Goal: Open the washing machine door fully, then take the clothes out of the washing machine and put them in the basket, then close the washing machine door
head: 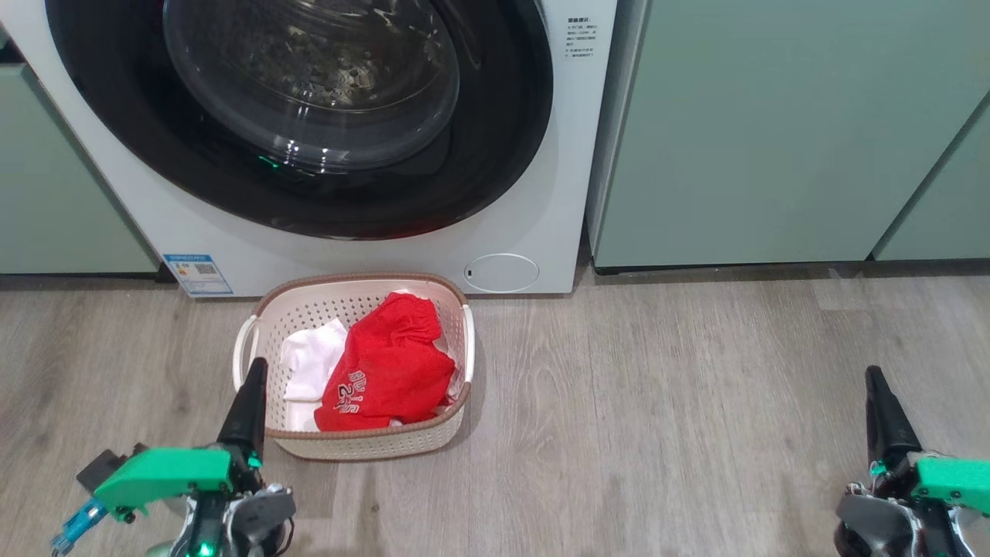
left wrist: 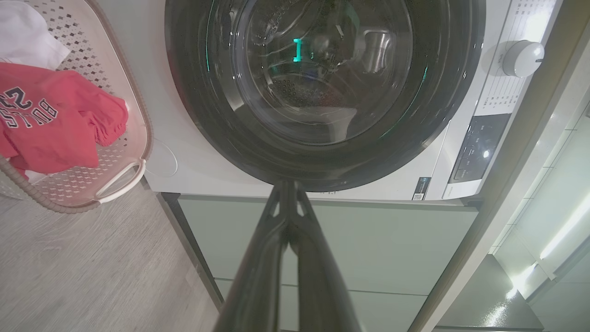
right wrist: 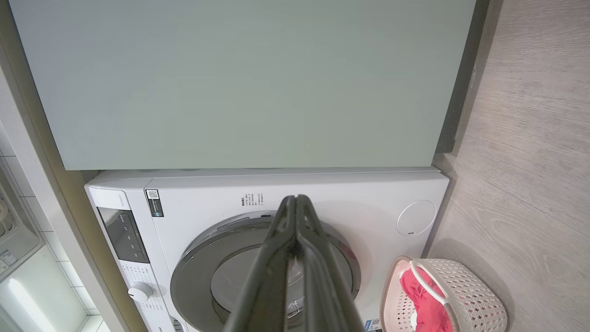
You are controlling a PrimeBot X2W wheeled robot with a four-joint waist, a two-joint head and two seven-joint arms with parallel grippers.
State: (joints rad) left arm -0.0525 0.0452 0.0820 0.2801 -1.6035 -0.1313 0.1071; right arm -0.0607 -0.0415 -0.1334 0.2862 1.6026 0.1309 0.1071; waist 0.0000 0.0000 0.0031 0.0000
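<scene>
Head view: washing machine door (head: pixel 305 100) closed, clothes (head: pixel 387 363) in basket (head: pixel 363 445) on floor just in front, left gripper (head: pixel 256 370) and right gripper (head: pixel 875 377) fingers pressed together; left wrist view adds control dial (left wrist: pixel 521 58).

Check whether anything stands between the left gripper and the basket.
Nothing visible does. The left gripper, shut, sits by the near-left rim of the basket, and the clothes already lie inside.

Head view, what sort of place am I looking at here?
Probably a home laundry corner or kitchen: a white washing machine set between pale green cabinets, with a basket of clothes on the wood-look floor in front.
</scene>
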